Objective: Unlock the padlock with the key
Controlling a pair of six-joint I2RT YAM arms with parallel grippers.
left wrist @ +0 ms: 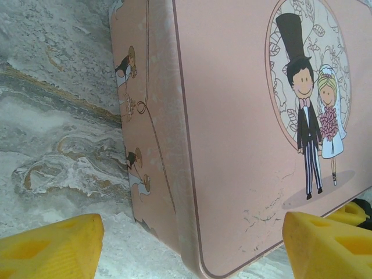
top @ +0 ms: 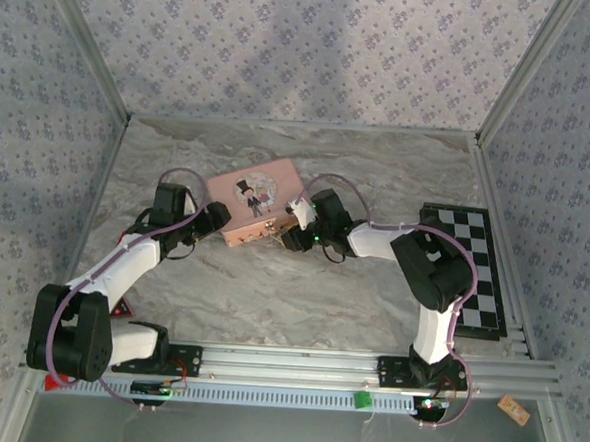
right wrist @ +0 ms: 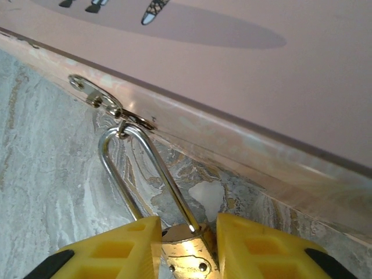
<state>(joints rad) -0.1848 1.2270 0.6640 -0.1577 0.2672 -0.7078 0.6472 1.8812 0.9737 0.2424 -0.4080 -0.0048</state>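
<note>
Both right gripper (right wrist: 187,232) fingers (right wrist: 116,250) pinch the padlock (right wrist: 186,260) — squarely between.

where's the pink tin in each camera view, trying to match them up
Top external: pink tin just above the picture's middle, tilted.
Left wrist: across the middle and right, lid toward the camera.
Right wrist: lid and front edge along the top, padlock hooked through its clasp.
Shared landmark: bride-and-groom picture on the lid; right wrist catches the feet.

The grey marbled table (top: 271,290) carried a pink tin (top: 251,200) near its middle, lying flat with its cartoon-couple lid up. A black-and-white checkered mat (top: 475,272) lay at its right edge
</note>
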